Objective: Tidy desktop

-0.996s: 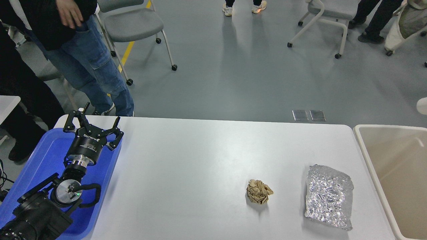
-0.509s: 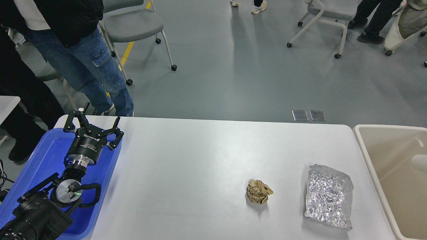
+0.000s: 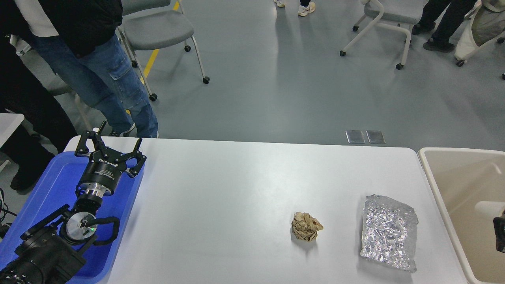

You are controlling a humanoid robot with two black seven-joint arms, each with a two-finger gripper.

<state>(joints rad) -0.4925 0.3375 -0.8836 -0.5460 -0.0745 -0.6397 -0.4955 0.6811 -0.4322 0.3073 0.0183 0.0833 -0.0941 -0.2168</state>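
The white desktop (image 3: 236, 197) carries a crumpled brown paper ball (image 3: 306, 226) and a crinkled silver foil bag (image 3: 388, 232) at its right front. My left gripper (image 3: 110, 145) is open and empty, hovering over the far end of the blue tray (image 3: 51, 185) at the table's left edge. Only a dark piece of my right arm (image 3: 500, 234) shows at the right edge, over the beige bin (image 3: 446, 189); its fingers cannot be made out. A white rounded object (image 3: 488, 207) lies just above it inside the bin.
People stand beyond the table's far left corner, close to the tray. Grey wheeled chairs stand on the floor behind. The bin adjoins the table's right edge.
The white object has moved down from the right edge into the bin. A dark part of my right arm has come into view. The left arm has not moved.
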